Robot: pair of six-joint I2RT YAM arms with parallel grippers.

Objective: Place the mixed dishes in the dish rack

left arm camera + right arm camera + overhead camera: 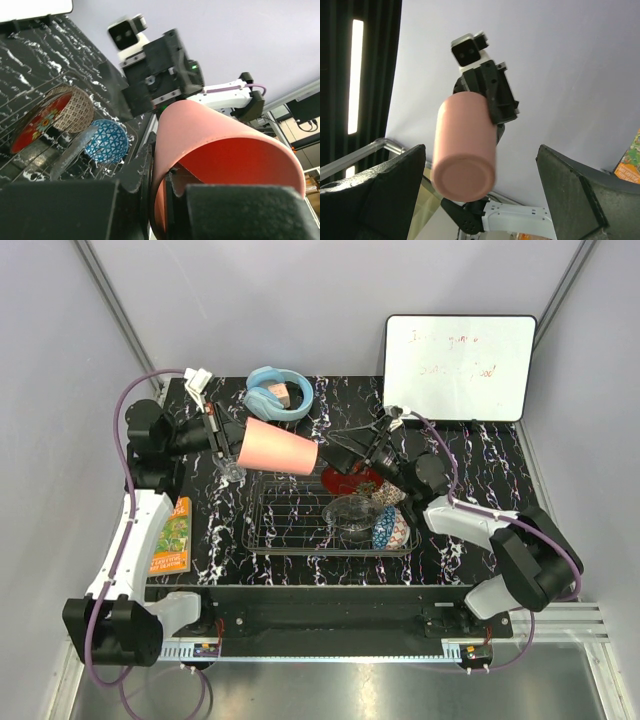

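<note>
Risks dropping rim-pinched salmon-pink plastic cup from clamped left gripper onto dish rack; right gripper gaping, empty.

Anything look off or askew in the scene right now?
The salmon-pink cup is held sideways in mid-air by the left gripper, pinched at its rim, base toward the open right gripper. Nothing looks spilled or broken.

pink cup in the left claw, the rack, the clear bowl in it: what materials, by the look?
pink cup: likely plastic; opaque, matte, uniform salmon colour, thin wall at the rim.
dish rack: metal wire, bright chrome-like finish; thin rods that glint.
clear bowl: see-through with highlights; probably glass, though clear plastic can't be ruled out.
</note>
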